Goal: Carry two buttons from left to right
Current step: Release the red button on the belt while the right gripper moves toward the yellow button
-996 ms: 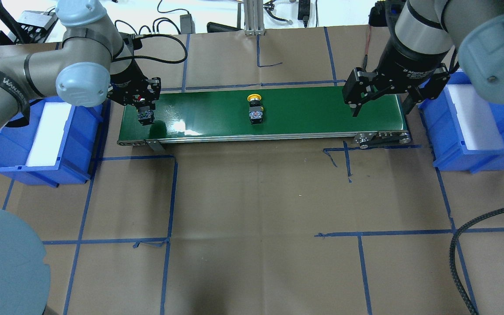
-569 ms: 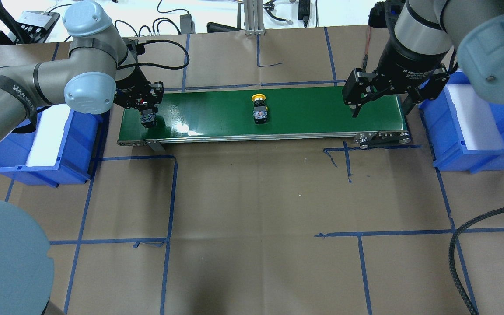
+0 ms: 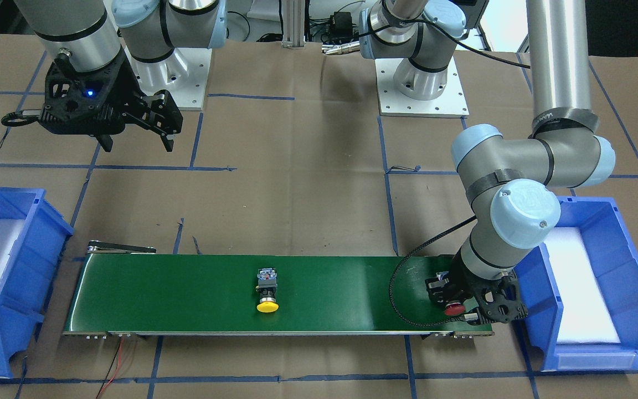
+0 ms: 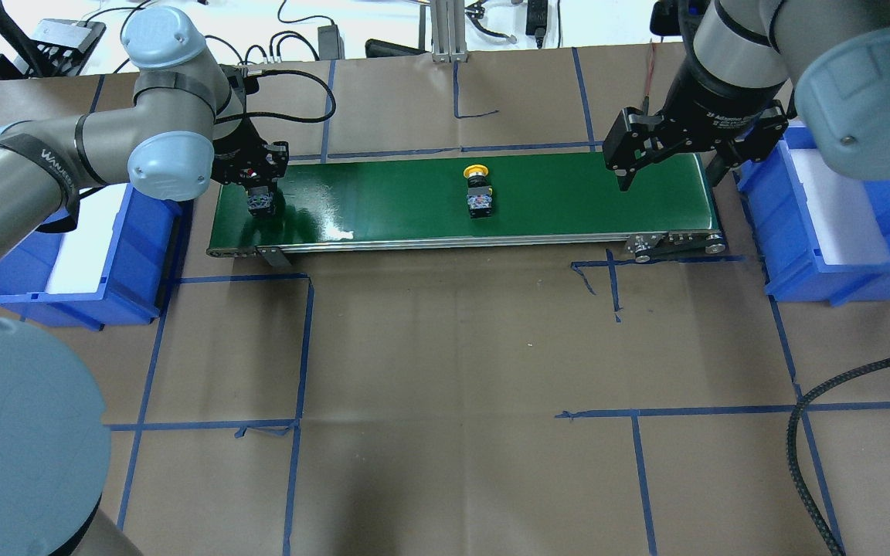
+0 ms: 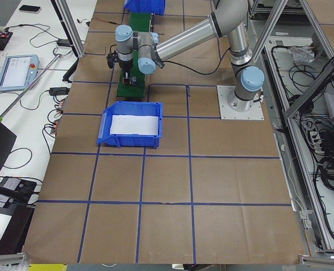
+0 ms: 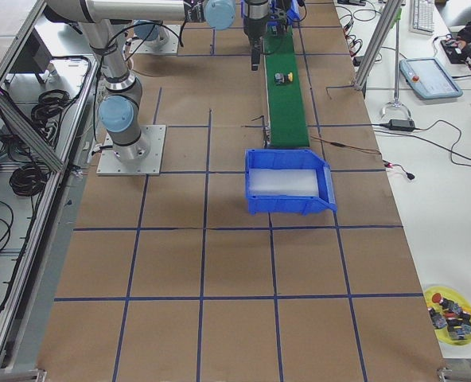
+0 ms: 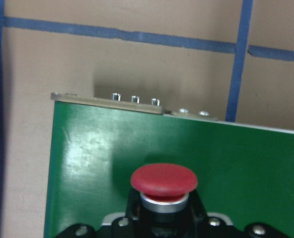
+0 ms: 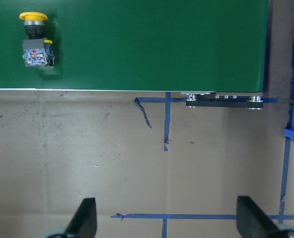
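The red button (image 3: 453, 308) is at the left end of the green conveyor belt (image 4: 568, 193), with my left gripper (image 4: 257, 184) shut on its black body (image 4: 260, 204). In the left wrist view its red cap (image 7: 163, 179) points toward the belt's back edge. The yellow button (image 4: 478, 193) lies on its side near the middle of the belt, free of both grippers; it also shows as the yellow button (image 8: 35, 39) in the right wrist view. My right gripper (image 4: 665, 174) hangs open over the belt's right end with nothing between its fingers (image 8: 85, 220).
A blue bin (image 4: 74, 305) with a white pad sits beside the belt's left end, and another blue bin (image 4: 823, 282) beside its right end. A black braided cable (image 4: 804, 432) loops onto the table at the front right. A yellow dish (image 6: 450, 306) of spare parts rests on the side bench.
The yellow button has travelled to the right along the belt. My left gripper moved down slightly with the red button. The right gripper moved a little farther back.
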